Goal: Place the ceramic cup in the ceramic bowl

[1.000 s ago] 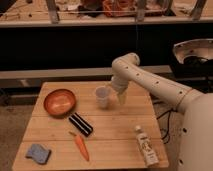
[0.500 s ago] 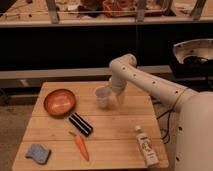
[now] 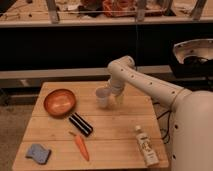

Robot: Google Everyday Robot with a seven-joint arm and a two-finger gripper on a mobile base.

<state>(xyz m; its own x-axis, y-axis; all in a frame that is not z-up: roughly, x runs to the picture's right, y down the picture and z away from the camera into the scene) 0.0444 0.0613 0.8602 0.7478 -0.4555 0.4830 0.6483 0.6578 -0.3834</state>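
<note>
The ceramic cup (image 3: pixel 102 97), a small pale tumbler, stands upright near the back middle of the wooden table (image 3: pixel 120 127). The ceramic bowl (image 3: pixel 59 102), round, glossy orange-brown and empty, sits on the table to the cup's left, about a hand's width away. My gripper (image 3: pixel 114 98) hangs from the white arm and is open, above and just to the right of the cup. The cup rests on the table.
A black rectangular object (image 3: pixel 81 124) lies in front of the bowl. An orange carrot (image 3: pixel 81 145) and a blue sponge (image 3: pixel 38 153) lie near the front left. A white labelled bottle (image 3: pixel 146 146) lies at the front right. A dark shelf runs behind the table.
The arm's elbow has shifted very slightly to the left. The cup and the gripper stay in almost the same spot.
</note>
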